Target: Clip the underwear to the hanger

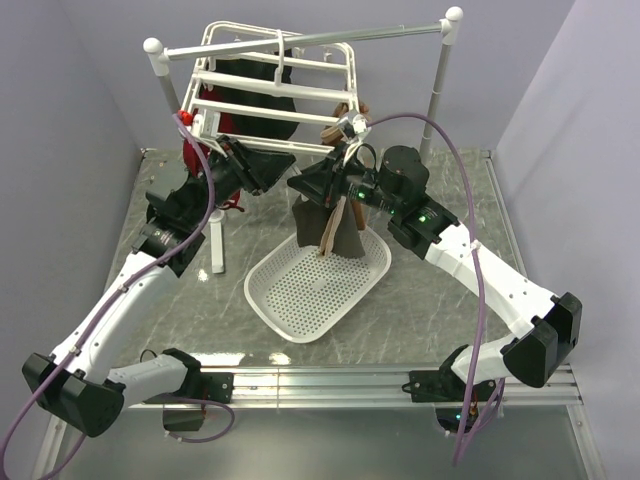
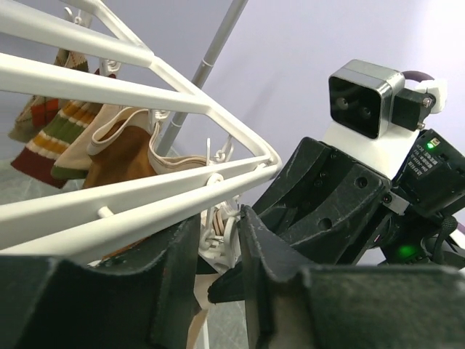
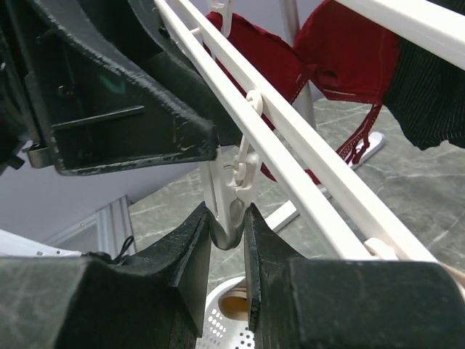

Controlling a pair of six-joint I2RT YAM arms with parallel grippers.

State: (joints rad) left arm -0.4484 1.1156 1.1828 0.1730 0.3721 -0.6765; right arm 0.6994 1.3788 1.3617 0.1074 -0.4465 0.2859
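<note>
Tiny print on the right arm's label (image 2: 420, 156) is unreadable. Both arms reach up; right claw (image 3: 227, 218) pinches a clip (image 3: 234, 182) on the hanger (image 3: 290, 138), underwear (image 1: 322, 228) hanging just below it; left claw (image 2: 219, 218) narrow, grip unclear

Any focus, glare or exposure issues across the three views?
Top external: sharp and evenly lit, with a mild glare patch on the marble table. Left wrist: left gripper's fingers are dark and soft, and the hanger bars are nearly blown out. Right wrist: right gripper's fingers are underexposed and blurred, the clip they pinch is crisp, and the red garment behind is readable.
</note>
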